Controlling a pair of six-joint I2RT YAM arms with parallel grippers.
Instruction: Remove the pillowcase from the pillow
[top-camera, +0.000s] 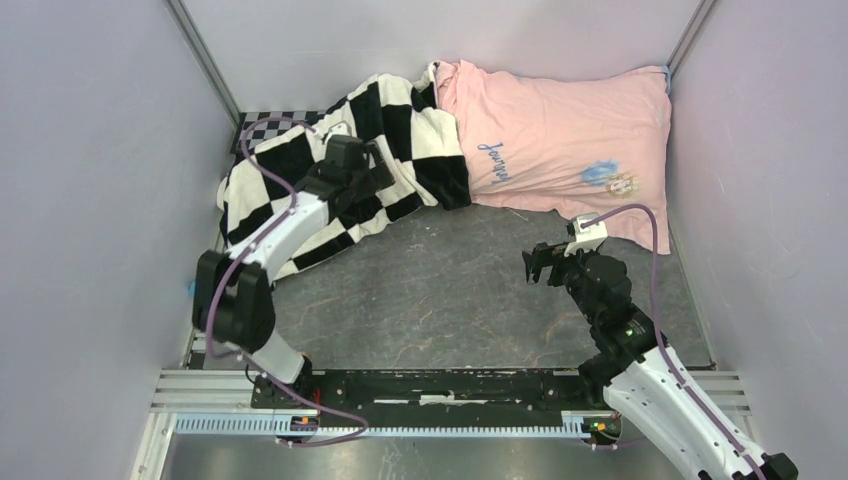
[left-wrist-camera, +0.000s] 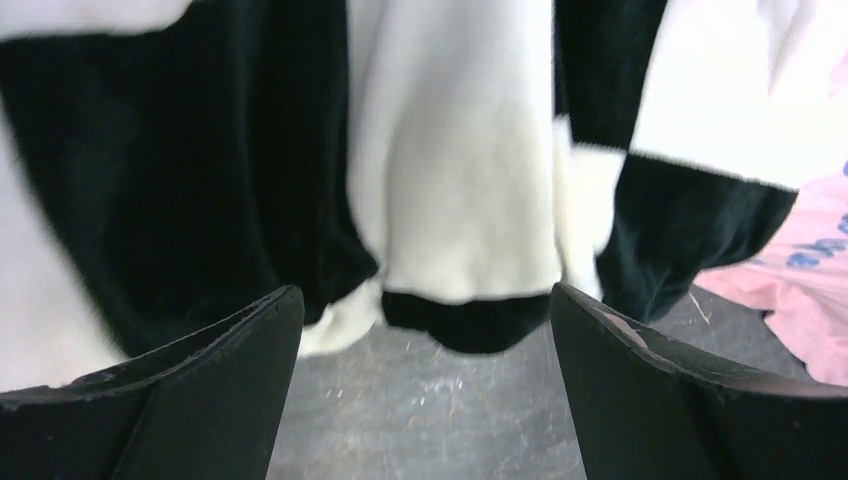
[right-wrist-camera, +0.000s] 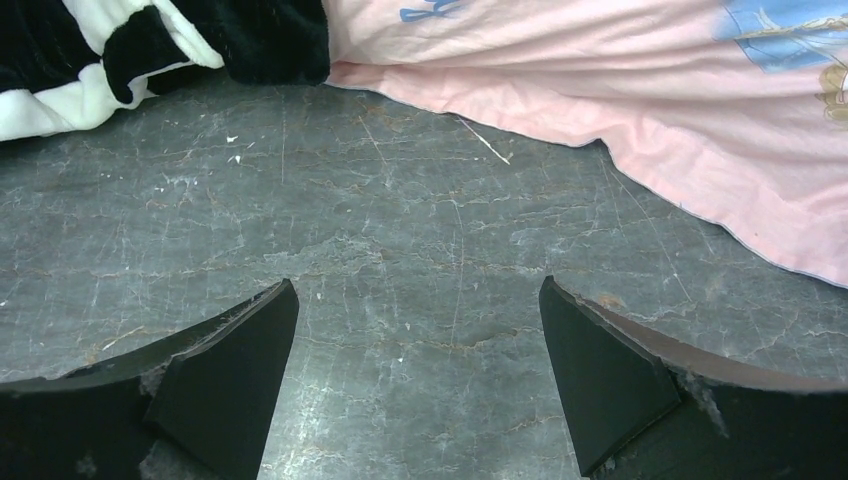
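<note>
Pillowcase (top-camera: 390, 130): the black and white checker cover lies rumpled in the upper left and middle of the top view. Its right end touches the pink pillow (top-camera: 560, 130).

White pillow: hidden. No quilting or yellow trim shows in any view, so I judge it sits inside the cover, which looks bunched rather than filled.

My left pincer (top-camera: 372, 178): jaws apart, nothing between them. It is set over the lower edge of the cover. In its own wrist view, the left pincer (left-wrist-camera: 425, 300) faces the folded hem of the pillowcase (left-wrist-camera: 460, 150), with bare desk just below. I read this as lining up on a loose edge, since that is where cloth can be pinched without catching the filling.

My right pincer (top-camera: 537, 265): jaws apart and holding nothing, high over bare desk (top-camera: 450, 290) in the lower right. It is apart from both the cover and the pink pillow, probably to leave the left arm room.

Right wrist view: grey desk lies under the right pincer (right-wrist-camera: 420, 290). The pink pillow (right-wrist-camera: 620, 80) is at upper right and a corner of the pillowcase (right-wrist-camera: 60, 60) at upper left.

Risk: plush folds may slip, or the pinch may take two layers.
</note>
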